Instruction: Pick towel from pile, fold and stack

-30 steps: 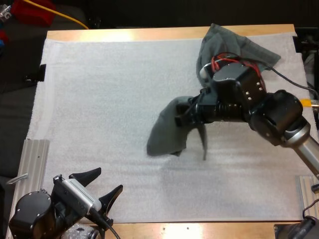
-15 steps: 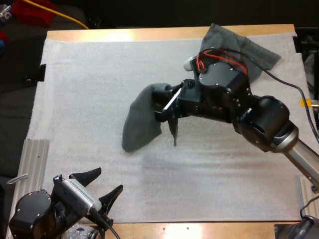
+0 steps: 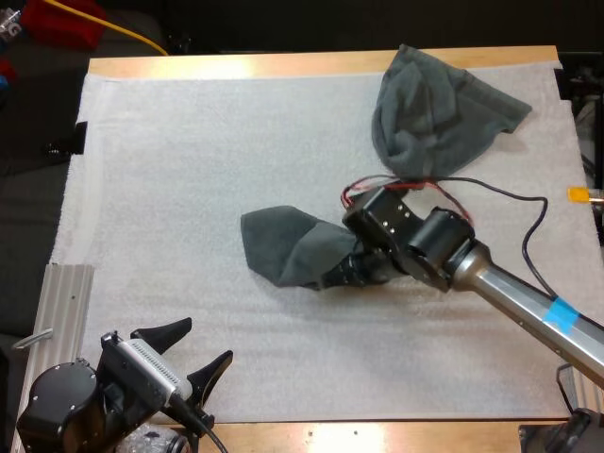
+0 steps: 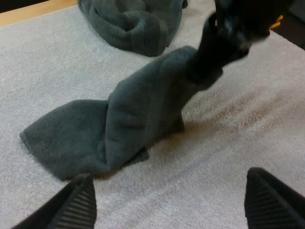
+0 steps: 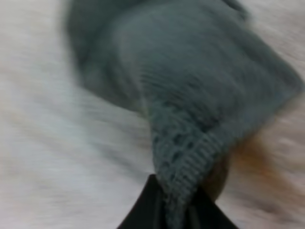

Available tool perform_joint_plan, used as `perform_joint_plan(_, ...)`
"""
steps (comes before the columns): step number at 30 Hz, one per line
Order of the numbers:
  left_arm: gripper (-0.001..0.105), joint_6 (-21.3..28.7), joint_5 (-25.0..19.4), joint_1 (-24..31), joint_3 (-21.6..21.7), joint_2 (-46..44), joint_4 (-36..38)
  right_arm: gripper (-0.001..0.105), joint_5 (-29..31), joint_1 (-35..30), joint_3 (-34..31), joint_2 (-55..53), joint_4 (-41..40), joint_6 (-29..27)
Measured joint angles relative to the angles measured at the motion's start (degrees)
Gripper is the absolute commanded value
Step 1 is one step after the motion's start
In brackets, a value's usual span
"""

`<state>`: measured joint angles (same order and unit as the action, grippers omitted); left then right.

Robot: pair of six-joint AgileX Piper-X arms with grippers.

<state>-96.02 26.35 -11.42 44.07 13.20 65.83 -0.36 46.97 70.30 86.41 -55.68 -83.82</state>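
Note:
A dark grey-green towel lies bunched on the white mat near its middle, one end lifted. My right gripper is low at that end, shut on the towel's hem, which is pinched between its fingers. The left wrist view has the same towel rising toward the right gripper. A crumpled towel sits at the mat's far right, also in the left wrist view. My left gripper rests open near the mat's front left, its fingers wide apart.
Metal rails lie at the table's front left and front right. The wooden table edge runs along the far side.
My right arm has swung down toward the front and lowered the held towel onto the mat; the towel now lies spread to the left of the gripper. The left arm has stayed still.

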Motion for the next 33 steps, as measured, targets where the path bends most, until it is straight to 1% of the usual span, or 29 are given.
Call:
perform_joint_plan(2, 0.063, 0.00, 0.00, 0.00, 0.00, 0.00, 0.00, 0.000, 2.43, -1.64, -2.09, -0.01, 0.52, 0.00)
perform_joint_plan(5, 0.063, 0.00, 0.00, 0.00, 0.00, 0.00, 0.00, 0.000, 3.44, -5.38, -4.02, -0.01, 1.90, 0.19)
perform_joint_plan(8, 0.063, 0.00, 0.00, 0.00, 0.00, 0.00, 0.00, 0.000, 3.62, -9.13, -4.29, -0.01, 3.79, 0.48)
perform_joint_plan(14, 0.063, 0.00, 0.00, 0.00, 0.00, 0.00, 0.00, 0.000, 3.69, -15.77, -4.29, -0.01, 7.76, 2.78)
perform_joint_plan(18, 0.063, 0.00, 0.00, 0.00, 0.00, 0.00, 0.00, 0.000, 4.10, -18.01, -4.37, 0.86, 7.36, 2.84)
perform_joint_plan(23, 0.063, 0.00, 0.04, 0.00, -0.28, 0.00, -0.11, 0.000, 4.24, -18.10, -6.97, 1.33, 5.98, 2.89)
perform_joint_plan(25, 0.063, 0.00, 0.07, 0.00, -1.58, 0.00, -0.72, 0.000, 4.31, -18.10, -8.23, 1.33, 5.79, 2.89)
perform_joint_plan(28, 0.063, 0.00, 0.07, 0.00, -4.91, 0.00, -1.88, 0.000, 5.09, -18.10, -10.13, 1.33, 5.73, 2.89)
perform_joint_plan(33, 0.063, -3.81, 1.18, 0.00, -9.79, 0.09, -5.59, 0.000, 5.76, -18.10, -11.42, 1.33, 5.30, 2.89)
